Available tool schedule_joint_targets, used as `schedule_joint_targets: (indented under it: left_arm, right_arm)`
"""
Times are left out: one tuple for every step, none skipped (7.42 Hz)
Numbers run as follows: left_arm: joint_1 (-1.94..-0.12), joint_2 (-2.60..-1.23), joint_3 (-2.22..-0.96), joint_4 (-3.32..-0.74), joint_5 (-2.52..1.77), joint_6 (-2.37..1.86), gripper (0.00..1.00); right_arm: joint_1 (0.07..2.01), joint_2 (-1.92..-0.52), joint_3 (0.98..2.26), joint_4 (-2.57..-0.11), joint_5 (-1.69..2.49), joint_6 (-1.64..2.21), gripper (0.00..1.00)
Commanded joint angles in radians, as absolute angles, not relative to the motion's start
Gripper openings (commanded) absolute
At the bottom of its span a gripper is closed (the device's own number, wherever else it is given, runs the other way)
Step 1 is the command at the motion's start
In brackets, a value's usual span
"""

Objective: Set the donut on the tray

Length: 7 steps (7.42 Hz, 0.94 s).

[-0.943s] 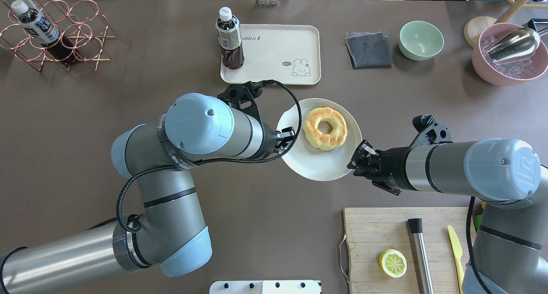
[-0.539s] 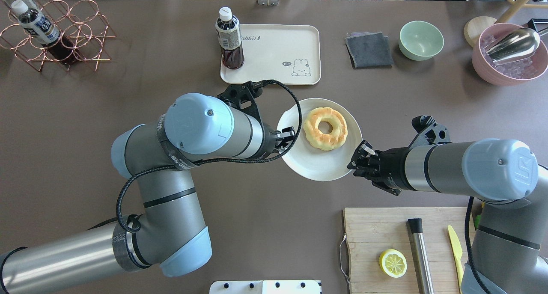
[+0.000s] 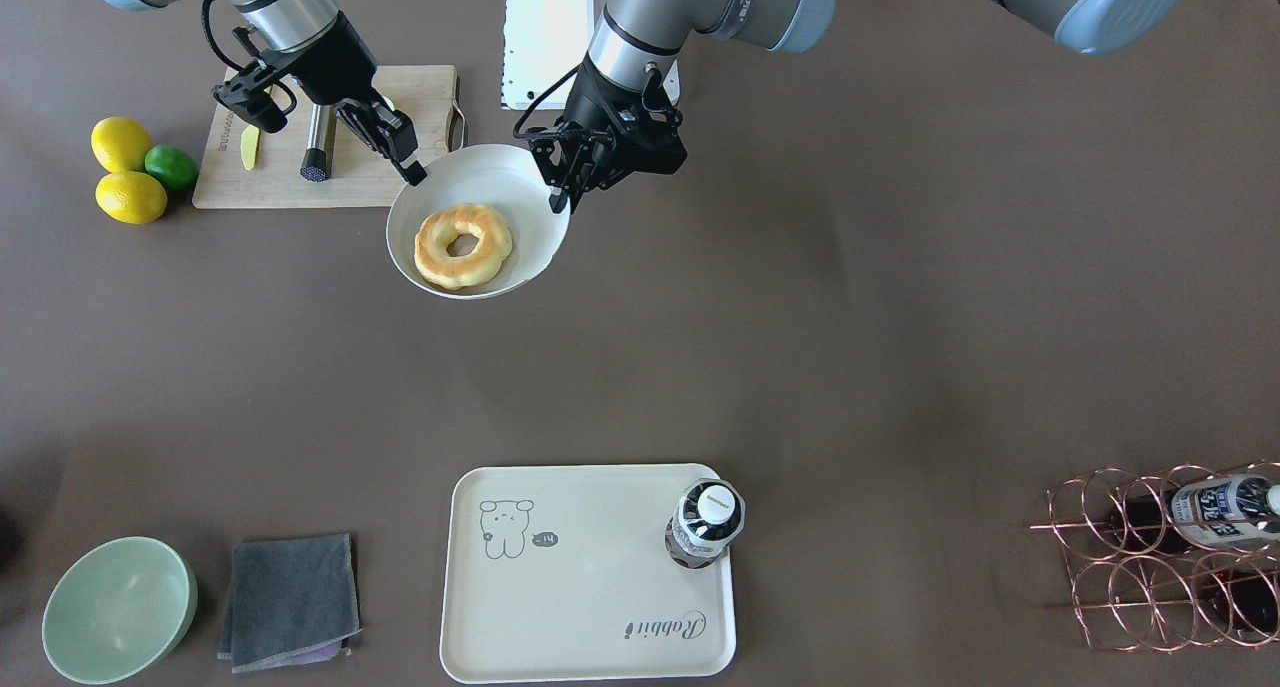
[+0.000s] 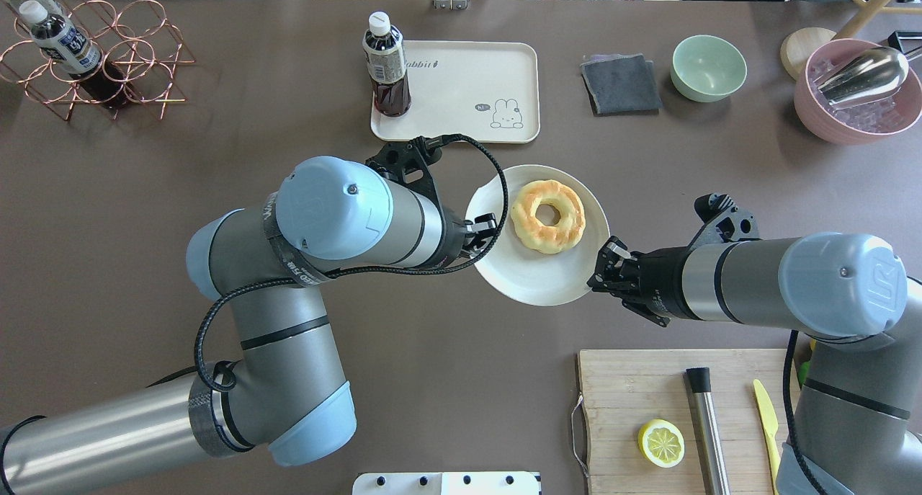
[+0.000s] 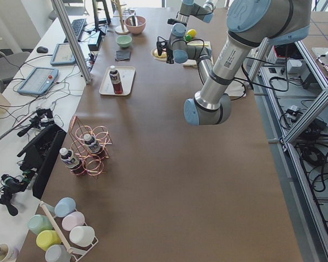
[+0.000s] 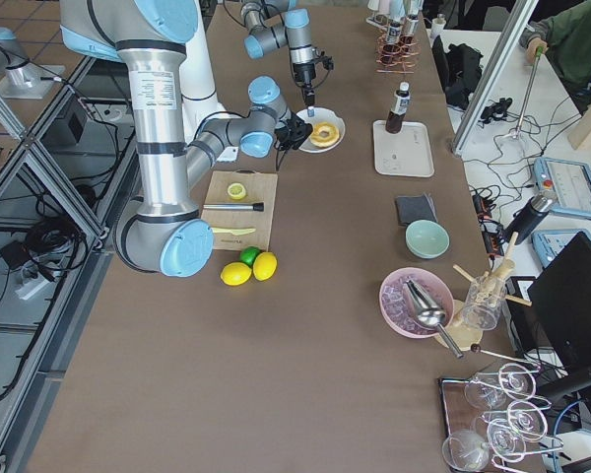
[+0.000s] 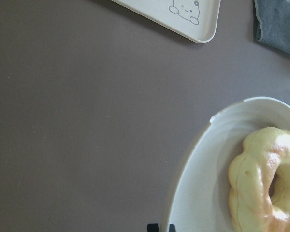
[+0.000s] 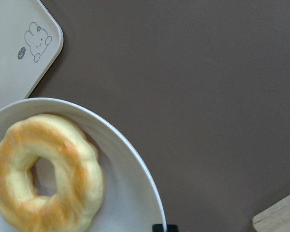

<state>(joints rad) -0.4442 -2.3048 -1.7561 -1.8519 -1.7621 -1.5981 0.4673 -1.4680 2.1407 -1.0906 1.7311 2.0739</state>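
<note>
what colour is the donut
The donut on the dish is golden-yellow with browned patches, clearest in the right wrist view.

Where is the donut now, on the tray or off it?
Off it. The donut lies flat on the round white dish, apart from the tray, which carries only a bottle.

The brown table [image 4: 461,380] carries the tray [image 4: 461,91], grey cloth [image 4: 621,84], green bowl [image 4: 709,68], cutting board [image 4: 627,394] and copper rack [image 4: 144,55].

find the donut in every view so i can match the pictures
Front-facing: donut upper left of centre.
Overhead: donut just right of centre.
Exterior left: donut tiny, top centre.
Exterior right: donut top centre.
Left wrist: donut lower right corner.
Right wrist: donut lower left.
Shared landmark: the white dish it lies in.
</note>
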Motion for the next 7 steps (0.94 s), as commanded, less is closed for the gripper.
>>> schedule_joint_targets:
  left_arm:
    - [-0.446, -2.286, -1.761, -1.855, -1.761, -1.534, 0.98]
    - [-0.462, -2.249, -1.796, -1.855, -1.77, -1.504, 0.99]
    - [-0.498, -2.203, -1.833, -1.853, -1.829, -1.402, 0.99]
    - [-0.559, -2.141, -1.859, -1.856, -1.915, -1.358, 0.99]
    - [-0.612, -2.078, -1.896, -1.856, -1.972, -1.282, 0.99]
    - [-0.674, -2.013, -1.919, -1.856, -2.038, -1.197, 0.99]
    - [-0.745, -1.961, -1.925, -1.858, -2.11, -1.115, 0.99]
  right_arm:
    - [0.476, -1.468, 2.144, -1.089, 1.736, 2.075, 0.0]
    - [0.479, -1.468, 2.145, -1.089, 1.738, 2.075, 0.0]
    - [0.482, -1.468, 2.135, -1.091, 1.74, 2.075, 0.0]
    - [0.501, -1.465, 2.103, -1.092, 1.741, 2.071, 0.0]
    - [0.538, -1.46, 2.061, -1.092, 1.758, 2.068, 0.0]
    - [0.584, -1.401, 1.995, -1.094, 1.782, 2.069, 0.0]
    - [0.624, -1.341, 1.933, -1.127, 1.799, 2.069, 0.0]
